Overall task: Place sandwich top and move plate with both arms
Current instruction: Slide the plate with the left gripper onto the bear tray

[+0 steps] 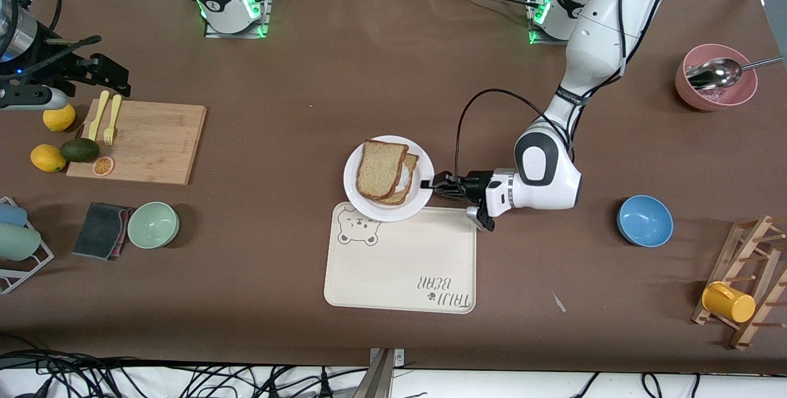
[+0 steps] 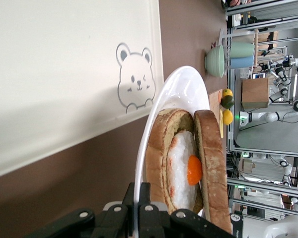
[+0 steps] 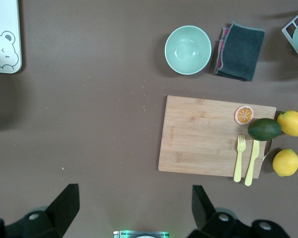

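from my remote seat i see the left end effector (image 1: 425,185) low over the desk (image 1: 295,96), its fingers (image 2: 139,210) pinching the rim of the plate (image 1: 353,183) at the plate's 3 o'clock in the front view. the left wrist view confirms it: the white rim runs straight between the two black fingers.

the plate is held up off the desk, mid-desk, its 6 o'clock edge overlapping the top corner of the bear-printed tray (image 1: 399,262) (the corner with the bear face). on the plate lies the sandwich top (image 1: 380,168), a bare brown slice, resting tilted on the egg-bearing slice (image 1: 407,186) beneath it. in the left wrist view the fried egg (image 2: 185,168) shows sandwiched between the two slices, yolk visible.

the right end effector (image 3: 131,208) hangs high over the desk at the right arm's end, fingers spread wide, waiting. below it i see the cutting board (image 3: 213,136) carrying a yellow fork (image 3: 238,157), a yellow knife (image 3: 251,161) and an orange slice (image 3: 243,115), with an avocado (image 3: 264,129) and two lemons (image 3: 292,123) beside it. a green bowl (image 3: 187,49) and a dark cloth (image 3: 239,50) lie nearer the front camera than the board.
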Robot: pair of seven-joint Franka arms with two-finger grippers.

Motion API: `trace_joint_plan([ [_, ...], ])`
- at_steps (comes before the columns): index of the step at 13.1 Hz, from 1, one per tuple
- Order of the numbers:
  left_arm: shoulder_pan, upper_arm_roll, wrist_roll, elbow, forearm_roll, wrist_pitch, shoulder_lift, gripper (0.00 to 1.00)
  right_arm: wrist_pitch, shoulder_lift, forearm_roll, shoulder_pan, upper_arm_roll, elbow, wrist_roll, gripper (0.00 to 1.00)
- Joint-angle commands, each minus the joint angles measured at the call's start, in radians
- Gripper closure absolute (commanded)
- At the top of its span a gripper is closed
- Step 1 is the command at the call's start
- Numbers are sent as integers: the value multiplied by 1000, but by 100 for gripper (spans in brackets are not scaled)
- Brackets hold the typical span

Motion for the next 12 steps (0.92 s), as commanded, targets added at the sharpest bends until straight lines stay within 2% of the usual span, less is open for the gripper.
trace_joint_plan([
  [1,10,9,-69,110,-22,-21,53,100,5,-16,7,-4,0,-12,-10,0],
  [5,47,35,-173,301,-23,-16,168,100,3,-16,7,-4,0,-12,-12,0],
  [12,79,55,-158,411,-27,40,274,100,9,-15,8,-4,0,-10,-7,0],
])
